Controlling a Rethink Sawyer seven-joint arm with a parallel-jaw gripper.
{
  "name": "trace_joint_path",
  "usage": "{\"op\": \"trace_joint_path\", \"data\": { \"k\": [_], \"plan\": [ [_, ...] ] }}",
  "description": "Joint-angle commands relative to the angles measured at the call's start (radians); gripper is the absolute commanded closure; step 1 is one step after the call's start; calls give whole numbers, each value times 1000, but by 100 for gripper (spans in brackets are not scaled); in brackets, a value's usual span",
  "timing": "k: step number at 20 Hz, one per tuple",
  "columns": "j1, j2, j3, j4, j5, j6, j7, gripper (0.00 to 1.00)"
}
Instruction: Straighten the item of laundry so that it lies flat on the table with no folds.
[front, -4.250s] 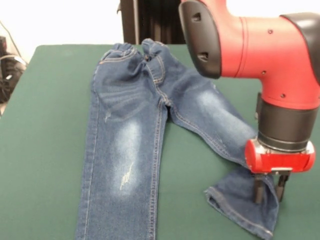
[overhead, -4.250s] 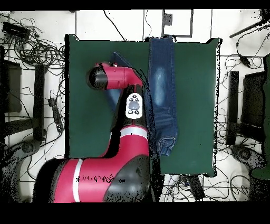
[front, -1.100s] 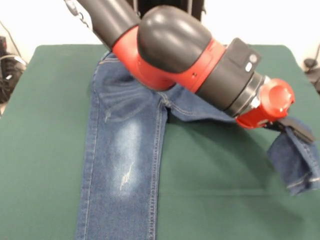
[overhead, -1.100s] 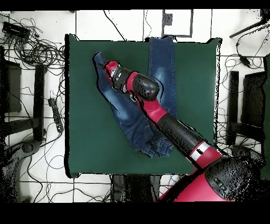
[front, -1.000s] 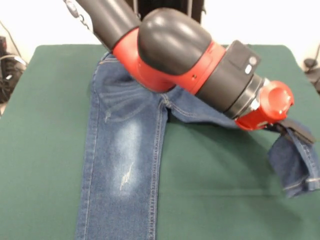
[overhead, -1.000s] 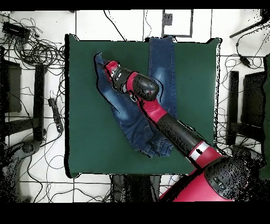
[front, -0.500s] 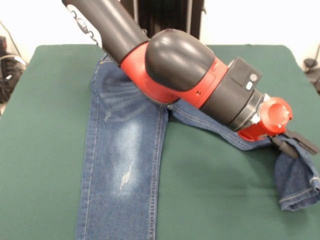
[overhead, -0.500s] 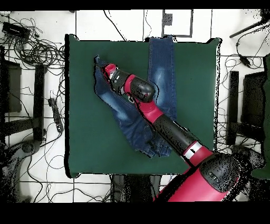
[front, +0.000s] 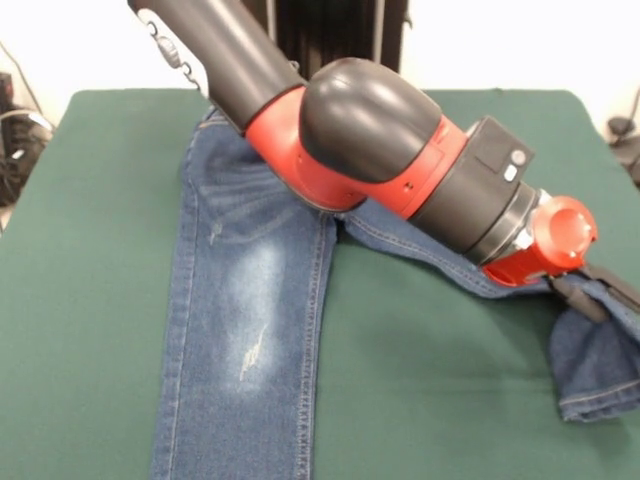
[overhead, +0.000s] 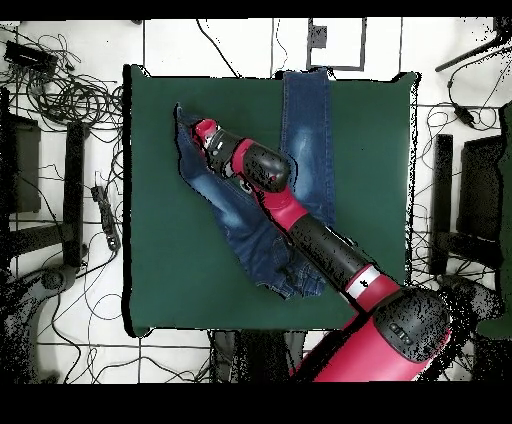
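the gripper (front: 592, 292) pinches the jeans (front: 250, 300) near the right hem; soft, limp denim, best held at that cuff.

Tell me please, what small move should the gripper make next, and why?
Probably pull a little further outward and lower, then let go. The gripper seems shut on the spread leg of the jeans near its hem, and the hem end hangs folded below it instead of lying flat on the table.

Sawyer arm (front: 370, 150) is showing red shell w/ black rounded elbow cap & black upper link. Black wrist section's ending in a red round cap.
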Motion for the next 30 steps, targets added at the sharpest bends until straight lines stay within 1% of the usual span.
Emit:
{"op": "trace_joint_path", "data": {
  "k": [1, 2, 3, 6, 7, 9, 12, 14, 16, 19, 20, 24, 27, 30],
  "plan": [
    [73, -17, -61, -152, -15, 27, 39, 0],
    [78, -23, -69, -157, -11, 41, 41, 0],
    [78, -19, -64, -172, -33, 43, 18, 100],
    [86, -26, -75, -176, -19, 66, 29, 100],
    [89, -26, -79, -179, -8, 64, 50, 100],
    [102, -43, -98, -174, 45, 75, 126, 100],
    [97, -28, -85, -194, -1, 65, 61, 100],
    [101, -27, -87, -200, 7, 74, 67, 100],
    [106, -26, -92, -205, 40, 93, 102, 100],
    [124, -36, -119, -216, 127, 155, 198, 100],
    [129, -36, -126, -226, 147, 177, 214, 100],
    [147, -11, -154, -328, 151, 280, 121, 100],
    [160, -7, -185, -380, 161, 344, 116, 100],
    [162, 6, -200, -420, 148, 371, 94, 100]
  ]
}}
